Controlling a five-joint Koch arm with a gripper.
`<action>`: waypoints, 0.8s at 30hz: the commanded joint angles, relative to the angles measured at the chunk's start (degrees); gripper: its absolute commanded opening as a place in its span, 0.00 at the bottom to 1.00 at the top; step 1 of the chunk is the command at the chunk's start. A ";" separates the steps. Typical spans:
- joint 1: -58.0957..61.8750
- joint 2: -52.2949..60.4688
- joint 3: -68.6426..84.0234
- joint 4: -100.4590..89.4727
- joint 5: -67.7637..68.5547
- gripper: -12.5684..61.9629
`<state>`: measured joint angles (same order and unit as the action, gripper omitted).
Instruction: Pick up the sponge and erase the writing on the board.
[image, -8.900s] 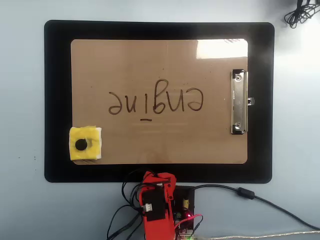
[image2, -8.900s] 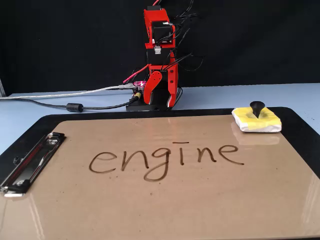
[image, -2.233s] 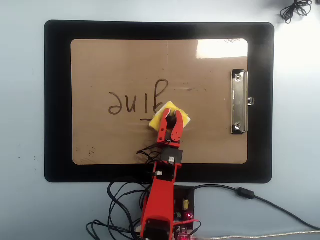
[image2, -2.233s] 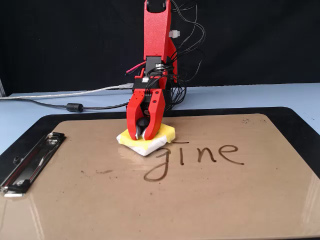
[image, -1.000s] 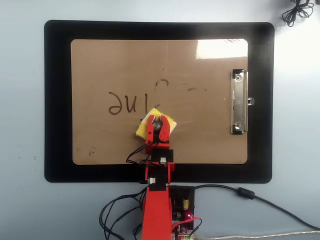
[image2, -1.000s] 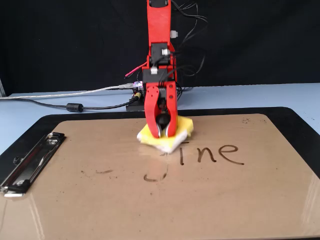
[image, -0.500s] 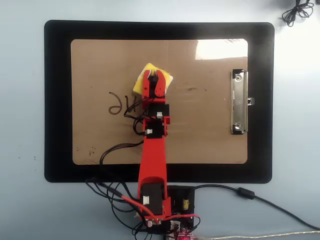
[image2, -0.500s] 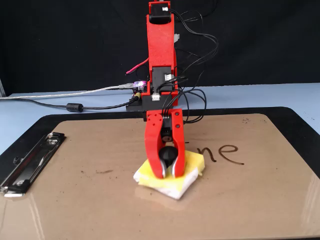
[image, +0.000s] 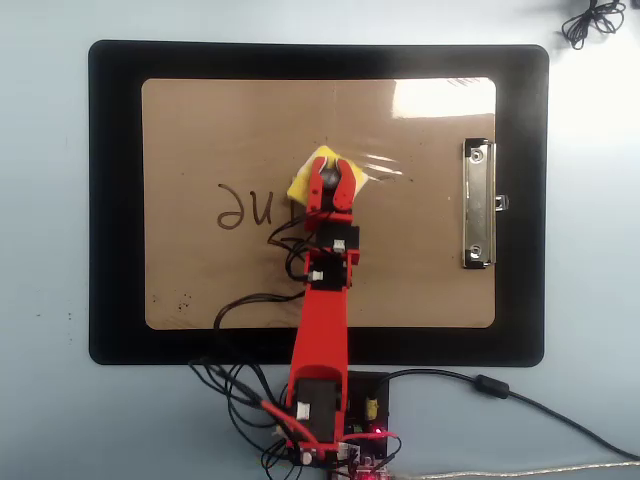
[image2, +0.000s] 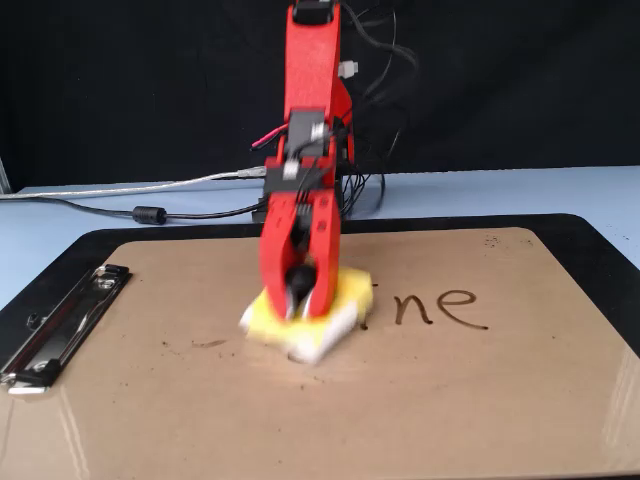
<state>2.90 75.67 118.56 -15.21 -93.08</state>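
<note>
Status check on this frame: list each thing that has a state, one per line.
gripper: shut on the sponge's black knob, pressing down.
sponge: held flat against the board.
writing: partly erased, "ne" plus a stroke at the sponge's edge left.
board: flat on the black mat.
clip: closed, holding nothing.

Probably a hobby bench: pale tabletop (image: 50, 420), loose cables (image: 560, 415), black backdrop (image2: 120, 80).

Bright, even light; glare on the board (image: 440, 97); the arm (image2: 305, 190) motion-blurred.
</note>
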 joint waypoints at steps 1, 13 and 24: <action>1.41 -9.05 -8.35 -3.16 -0.26 0.06; 1.67 29.88 28.56 3.08 -0.62 0.06; -15.12 4.92 2.11 8.61 -2.46 0.06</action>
<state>-10.28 80.42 120.41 -6.77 -94.22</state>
